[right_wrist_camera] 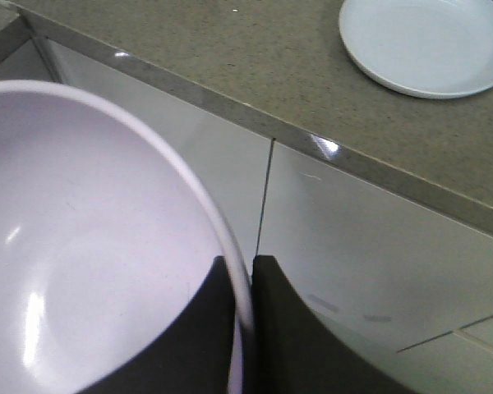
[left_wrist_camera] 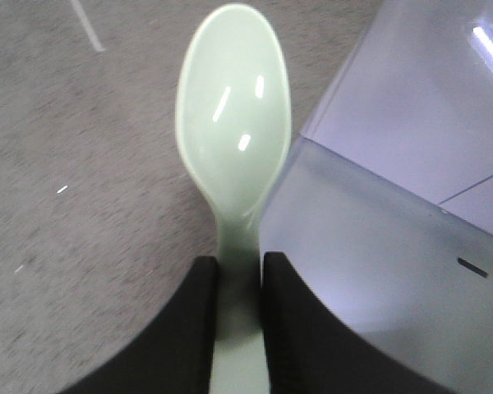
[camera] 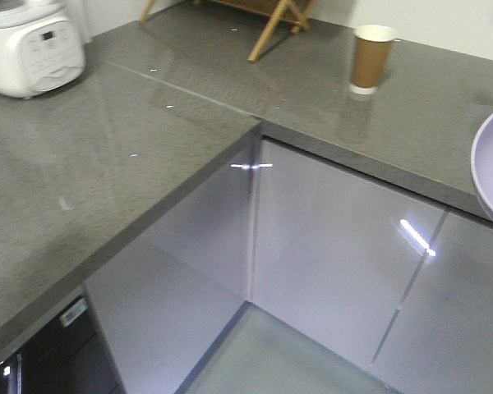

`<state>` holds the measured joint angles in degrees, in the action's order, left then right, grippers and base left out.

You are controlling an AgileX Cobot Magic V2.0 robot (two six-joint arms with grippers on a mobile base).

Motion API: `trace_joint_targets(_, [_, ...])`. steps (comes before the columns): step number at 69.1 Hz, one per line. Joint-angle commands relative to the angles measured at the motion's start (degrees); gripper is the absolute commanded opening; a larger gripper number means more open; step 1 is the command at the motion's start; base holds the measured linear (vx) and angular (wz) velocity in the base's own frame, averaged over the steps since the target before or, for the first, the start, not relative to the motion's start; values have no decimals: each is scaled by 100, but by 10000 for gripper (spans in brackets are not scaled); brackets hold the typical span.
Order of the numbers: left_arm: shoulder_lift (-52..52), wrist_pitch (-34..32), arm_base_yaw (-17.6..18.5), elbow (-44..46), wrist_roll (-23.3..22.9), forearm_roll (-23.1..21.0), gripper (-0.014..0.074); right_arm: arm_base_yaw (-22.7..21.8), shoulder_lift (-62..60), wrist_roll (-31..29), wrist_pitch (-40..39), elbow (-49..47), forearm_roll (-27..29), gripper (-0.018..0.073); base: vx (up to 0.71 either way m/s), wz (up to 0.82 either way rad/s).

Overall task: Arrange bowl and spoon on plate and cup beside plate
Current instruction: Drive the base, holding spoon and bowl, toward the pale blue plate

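My left gripper (left_wrist_camera: 240, 261) is shut on the handle of the pale mint-green spoon (left_wrist_camera: 234, 123), held above the grey counter edge. My right gripper (right_wrist_camera: 242, 263) is shut on the rim of the lavender bowl (right_wrist_camera: 82, 246), held in the air in front of the cabinet doors. The bowl's edge (camera: 491, 164) pokes in at the right of the front view. The pale blue plate (right_wrist_camera: 423, 45) lies on the counter at the top right of the right wrist view. The brown paper cup (camera: 371, 59) stands upright at the back of the counter.
A white rice cooker (camera: 29, 45) sits at the counter's back left. Wooden rack legs (camera: 271, 25) stand to the left of the cup. The L-shaped grey counter (camera: 107, 156) wraps around glossy cabinet doors (camera: 329, 246).
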<state>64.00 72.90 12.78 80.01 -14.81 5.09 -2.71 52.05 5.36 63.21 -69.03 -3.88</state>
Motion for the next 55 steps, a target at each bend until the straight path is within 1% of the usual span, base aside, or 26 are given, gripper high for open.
trace_joint_targets(1, [-90, -276, -5, 124, -4, 8, -6, -39, -43, -36, -346, -158, -60, -6, 4, -50])
trace_joint_targets(55, [-90, -276, -5, 124, -4, 8, -6, -39, -43, -36, -252, -158, -60, -6, 8, -55])
